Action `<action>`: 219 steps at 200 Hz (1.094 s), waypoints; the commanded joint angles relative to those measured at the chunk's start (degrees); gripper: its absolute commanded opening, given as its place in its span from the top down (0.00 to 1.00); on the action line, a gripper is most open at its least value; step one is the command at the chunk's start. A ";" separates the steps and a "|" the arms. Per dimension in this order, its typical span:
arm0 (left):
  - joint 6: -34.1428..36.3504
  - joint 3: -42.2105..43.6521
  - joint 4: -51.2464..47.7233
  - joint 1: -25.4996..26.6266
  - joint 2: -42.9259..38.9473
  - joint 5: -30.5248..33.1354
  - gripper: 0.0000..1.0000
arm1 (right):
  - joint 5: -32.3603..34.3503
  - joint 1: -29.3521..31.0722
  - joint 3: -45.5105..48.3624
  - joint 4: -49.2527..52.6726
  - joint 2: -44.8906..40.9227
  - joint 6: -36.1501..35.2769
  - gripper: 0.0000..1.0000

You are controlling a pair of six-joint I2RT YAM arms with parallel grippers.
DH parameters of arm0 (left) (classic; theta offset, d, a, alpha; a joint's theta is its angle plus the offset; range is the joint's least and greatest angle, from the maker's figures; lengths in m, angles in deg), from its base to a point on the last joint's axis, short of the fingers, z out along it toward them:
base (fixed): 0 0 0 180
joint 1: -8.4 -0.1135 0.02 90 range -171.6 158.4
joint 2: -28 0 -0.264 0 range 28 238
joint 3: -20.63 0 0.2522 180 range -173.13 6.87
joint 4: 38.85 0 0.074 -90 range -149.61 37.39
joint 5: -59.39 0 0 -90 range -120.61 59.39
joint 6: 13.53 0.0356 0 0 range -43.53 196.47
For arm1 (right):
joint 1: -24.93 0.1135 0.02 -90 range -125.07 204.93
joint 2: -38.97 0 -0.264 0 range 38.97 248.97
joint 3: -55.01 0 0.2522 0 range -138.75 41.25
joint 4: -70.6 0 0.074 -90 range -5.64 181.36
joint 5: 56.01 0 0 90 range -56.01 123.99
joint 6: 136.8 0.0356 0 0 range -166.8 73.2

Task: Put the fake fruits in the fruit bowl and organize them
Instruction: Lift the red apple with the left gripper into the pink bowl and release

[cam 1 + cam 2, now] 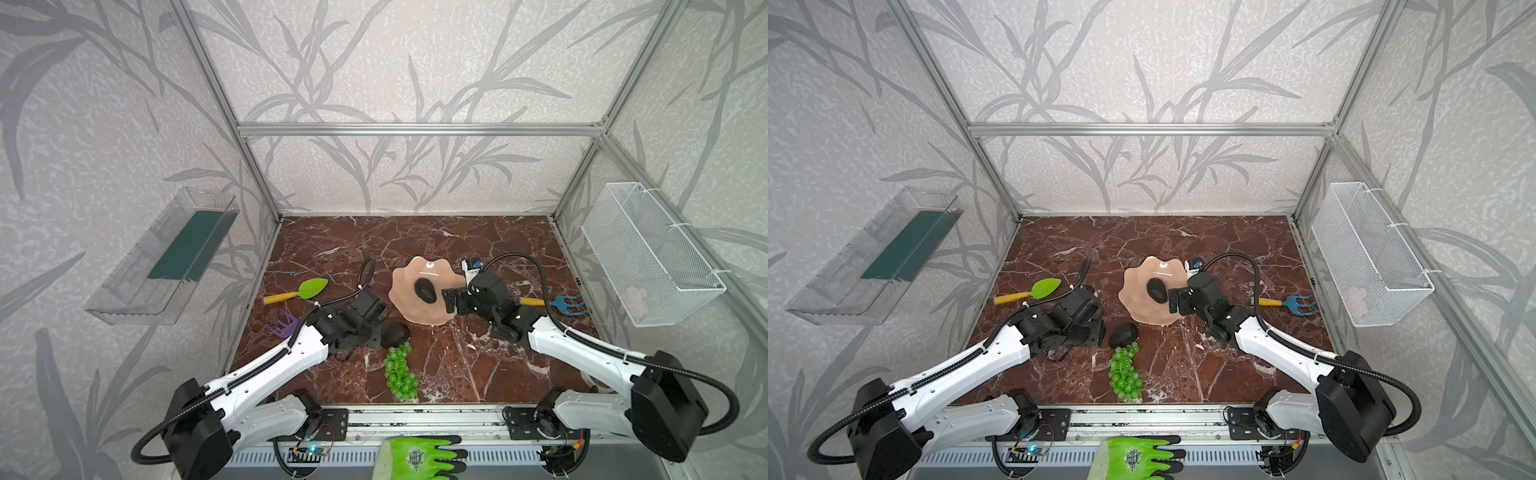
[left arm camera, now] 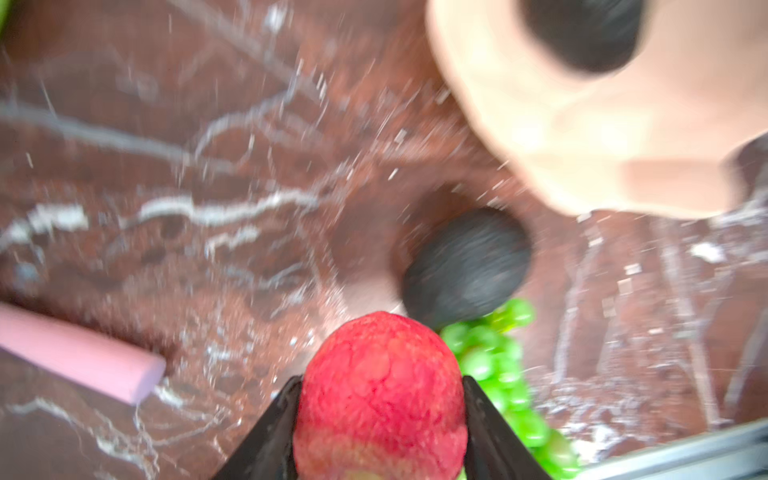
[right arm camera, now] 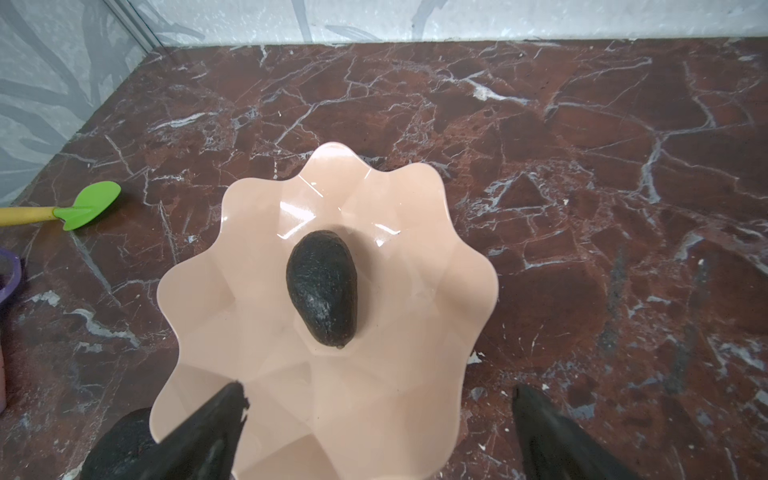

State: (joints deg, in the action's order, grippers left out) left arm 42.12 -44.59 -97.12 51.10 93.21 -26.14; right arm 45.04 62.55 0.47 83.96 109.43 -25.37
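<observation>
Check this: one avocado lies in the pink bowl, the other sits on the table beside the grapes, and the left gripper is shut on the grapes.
Not quite. The left gripper is shut on the red apple, not the grapes, as the left wrist view shows. The rest holds: one avocado in the bowl, the other avocado beside the grapes.

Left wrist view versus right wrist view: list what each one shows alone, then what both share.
Left wrist only: the small red apple clamped in the shut left gripper, and the bunch of bright green grapes lying on the table.

Right wrist only: the open, empty right gripper, the green leaf-shaped toy spade with yellow handle, and the patterned grey wall.

Both: the peach-pink glossy scalloped bowl, the dark bumpy avocado lying inside it, and the second dark avocado on the red-brown marble tabletop outside it.
</observation>
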 commanded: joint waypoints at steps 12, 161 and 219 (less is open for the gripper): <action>8.52 -9.53 0.05 -0.33 8.40 -0.08 0.46 | 0.29 -1.18 2.15 0.06 -4.00 1.01 0.01; 15.66 -38.29 -3.23 -0.40 45.39 -3.00 0.47 | 0.15 -3.44 8.45 3.34 -15.20 2.83 0.01; 14.33 -39.85 -3.04 -0.31 49.43 -4.20 0.46 | -0.85 -4.37 8.72 3.17 -15.42 2.57 0.01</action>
State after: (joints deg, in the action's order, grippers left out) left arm 56.98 -82.51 -98.47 50.86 141.08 -29.72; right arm 44.78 58.71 8.76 86.89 95.14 -22.79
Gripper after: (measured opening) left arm 0.536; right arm 0.992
